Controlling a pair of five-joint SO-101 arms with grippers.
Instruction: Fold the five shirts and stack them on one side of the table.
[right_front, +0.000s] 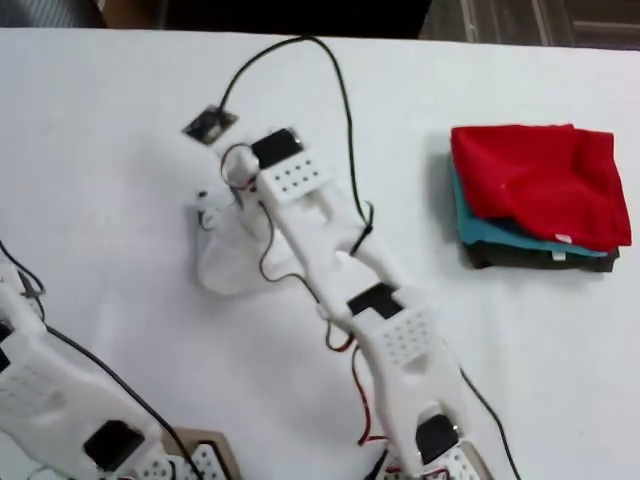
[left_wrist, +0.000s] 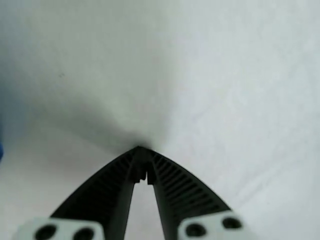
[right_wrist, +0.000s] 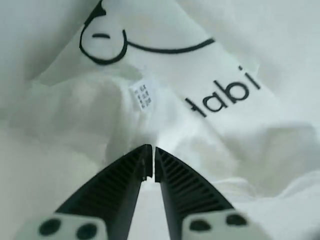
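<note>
Right gripper, in its own wrist view, has its black ribbed fingers drawn together, a hairline slit left between the tips; the tips sit against the crumpled white shirt, and whether a fold is caught between them cannot be determined. Black print, partly cut off by folds, and a small sewn label lie just beyond the tips. In the left wrist view, the left gripper is likewise closed, tips meeting with nothing between them, above the white table; a blue sliver at the frame edge is too small to identify. In the high view, the right arm runs diagonally from the near edge to the white shirt, a low heap left of centre whose outline is faint against the table; the wrist covers the heap's far end and hides the fingers. The left arm sits in the near left corner, cut off by the frame. A stack of folded shirts rests at the right side of the table, well apart from the heap: red on top, a teal edge beneath, a dark edge lowest. A black cable loops over the table beyond the right arm.
</note>
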